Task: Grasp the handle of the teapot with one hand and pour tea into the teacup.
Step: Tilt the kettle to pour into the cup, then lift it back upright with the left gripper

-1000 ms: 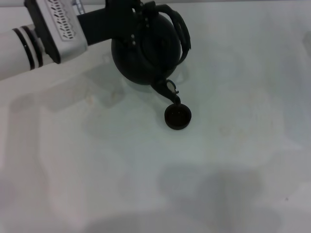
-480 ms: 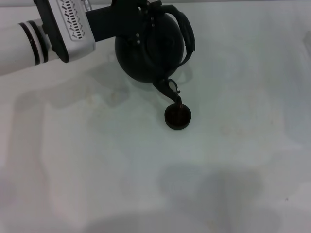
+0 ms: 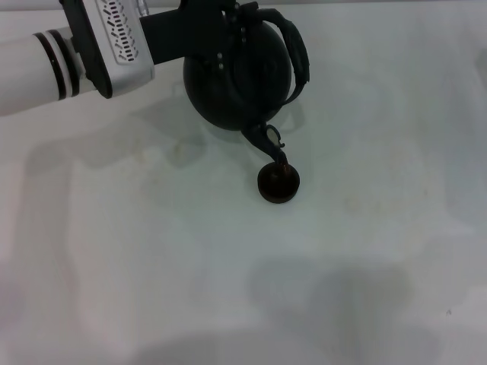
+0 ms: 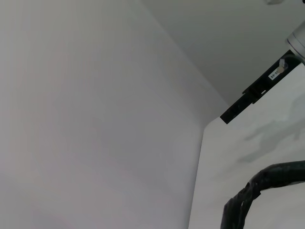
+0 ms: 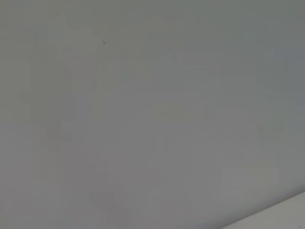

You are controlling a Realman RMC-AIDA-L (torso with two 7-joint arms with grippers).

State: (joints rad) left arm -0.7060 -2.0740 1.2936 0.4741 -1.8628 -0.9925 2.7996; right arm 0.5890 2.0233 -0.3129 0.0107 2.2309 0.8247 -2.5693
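Teapot (image 3: 237, 80) tilted, spout over teacup (image 3: 278, 182); left gripper (image 3: 228, 34) hidden.

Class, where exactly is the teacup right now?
In the head view the teacup stands on the table, just right of centre, directly under the spout tip of the tilted teapot that the left gripper holds.

Left arm (image 3: 53, 57) outstretched from the left, wrist rolled.
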